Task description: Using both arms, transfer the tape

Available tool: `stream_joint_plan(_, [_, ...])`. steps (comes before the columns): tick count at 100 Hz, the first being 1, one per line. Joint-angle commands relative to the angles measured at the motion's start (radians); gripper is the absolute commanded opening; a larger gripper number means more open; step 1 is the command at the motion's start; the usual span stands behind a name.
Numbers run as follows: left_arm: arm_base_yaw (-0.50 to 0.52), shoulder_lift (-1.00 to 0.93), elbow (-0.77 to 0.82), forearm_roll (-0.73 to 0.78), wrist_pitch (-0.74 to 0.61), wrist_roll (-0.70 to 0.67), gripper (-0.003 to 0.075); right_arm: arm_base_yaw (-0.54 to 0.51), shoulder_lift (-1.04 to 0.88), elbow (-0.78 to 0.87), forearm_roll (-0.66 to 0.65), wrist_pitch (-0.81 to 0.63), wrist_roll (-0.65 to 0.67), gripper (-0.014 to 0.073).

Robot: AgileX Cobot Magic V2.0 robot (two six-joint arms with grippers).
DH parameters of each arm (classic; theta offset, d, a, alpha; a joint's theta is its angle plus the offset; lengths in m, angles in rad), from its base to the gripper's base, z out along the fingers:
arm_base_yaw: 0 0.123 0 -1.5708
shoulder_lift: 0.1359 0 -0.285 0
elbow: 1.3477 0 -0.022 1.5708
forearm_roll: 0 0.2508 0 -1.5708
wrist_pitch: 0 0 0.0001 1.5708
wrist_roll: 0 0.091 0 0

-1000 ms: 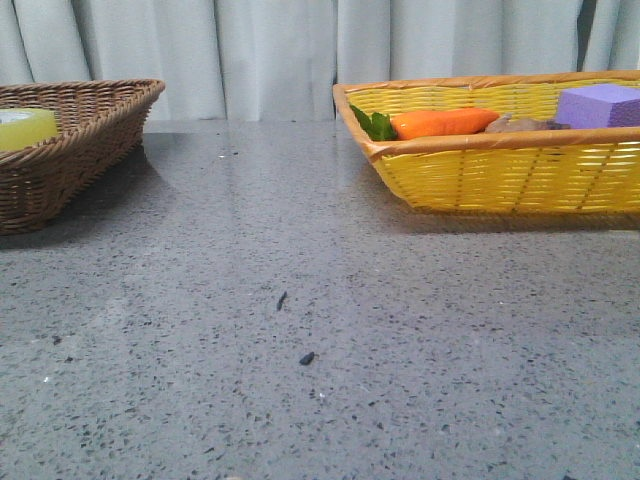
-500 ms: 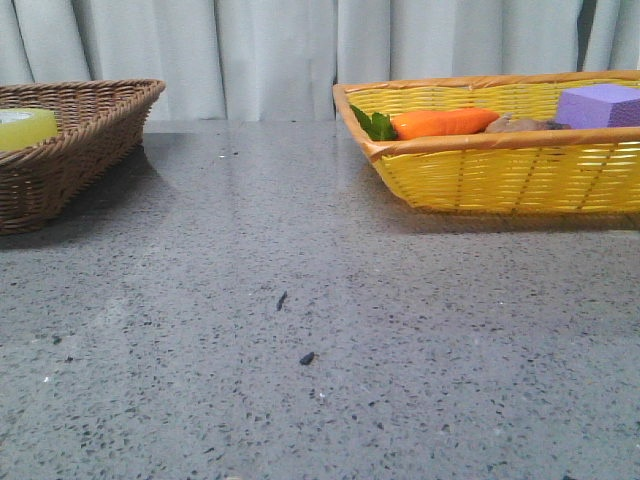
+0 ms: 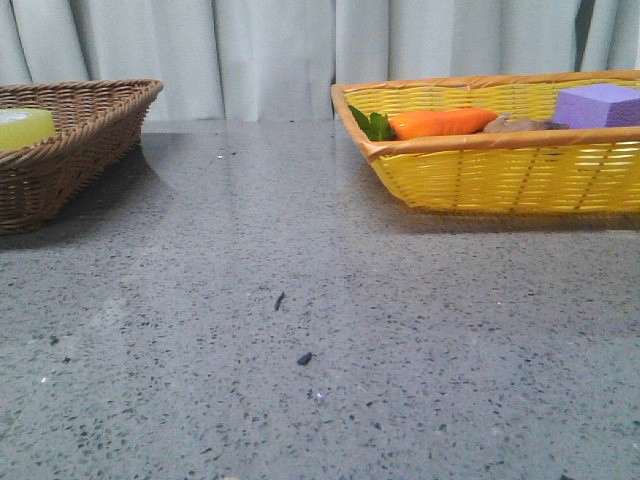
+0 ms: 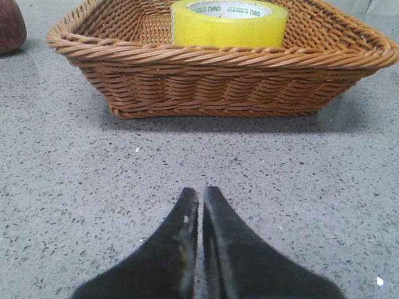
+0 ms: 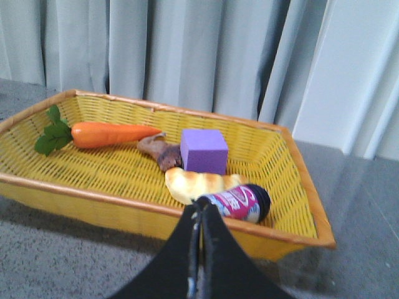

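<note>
The tape (image 4: 228, 23), a wide yellow roll with a white core and green lettering, lies flat inside a brown wicker basket (image 4: 218, 81). In the front view the tape (image 3: 25, 128) peeks over that basket's rim (image 3: 95, 120) at far left. My left gripper (image 4: 201, 194) is shut and empty, low over the grey table, a short way in front of the brown basket. My right gripper (image 5: 201, 207) is shut and empty, just outside the near rim of a yellow basket (image 5: 93, 193). Neither arm shows in the front view.
The yellow basket (image 3: 500, 170) at right holds a carrot (image 5: 112, 134), a purple foam block (image 5: 203, 151), a brown piece (image 5: 159, 152), a pale bread-like item (image 5: 199, 185) and a pink-labelled can (image 5: 240, 204). A dark red object (image 4: 11, 26) sits beside the brown basket. Curtains hang behind.
The front view has shifted very slightly; baskets and tape stay where they were. No arm enters that view.
</note>
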Motion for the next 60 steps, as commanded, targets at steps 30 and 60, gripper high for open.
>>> stream_joint_plan(30, [0.003, -0.030, 0.010, 0.000, -0.048, -0.012, -0.0020, -0.418, -0.015, 0.238, 0.516, -0.693, -0.318, -0.0067])
stream_joint_plan(60, [0.003, -0.030, 0.010, 0.000, -0.048, -0.012, -0.0020, -0.644, -0.015, 0.406, 0.690, -0.839, -0.344, -0.0067])
